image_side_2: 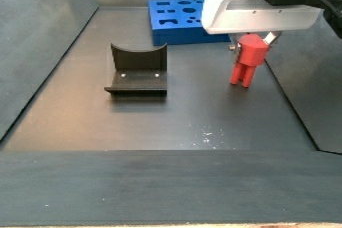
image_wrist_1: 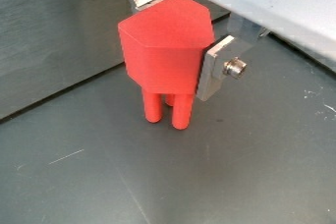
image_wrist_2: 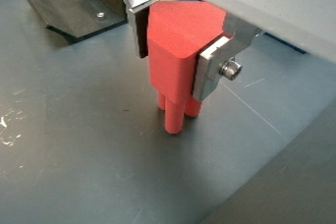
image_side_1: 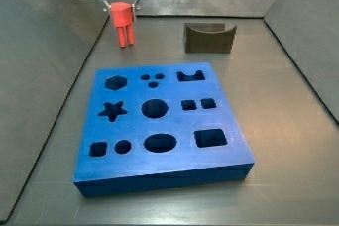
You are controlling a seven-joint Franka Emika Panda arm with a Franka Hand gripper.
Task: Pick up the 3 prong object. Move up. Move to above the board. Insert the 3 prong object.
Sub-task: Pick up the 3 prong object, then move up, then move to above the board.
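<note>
The 3 prong object (image_wrist_1: pixel 160 46) is a red-orange piece with a blocky head and thin prongs pointing down. My gripper (image_wrist_1: pixel 178 31) is shut on its head, with one silver finger (image_wrist_1: pixel 218 64) flat against one side and the other finger against the opposite side. Both wrist views show this grip (image_wrist_2: pixel 178 41). The prongs stand upright at the grey floor; I cannot tell if they touch it. In a side view the object (image_side_1: pixel 123 22) is beyond the far left corner of the blue board (image_side_1: pixel 133 127). In a side view the object (image_side_2: pixel 247 60) stands nearer than the board (image_side_2: pixel 174 35).
The dark fixture (image_side_1: pixel 208 38) stands on the floor beyond the board's far edge, to the right of the object, and also shows in a side view (image_side_2: pixel 136 72) and a wrist view (image_wrist_2: pixel 66 12). Grey walls enclose the floor.
</note>
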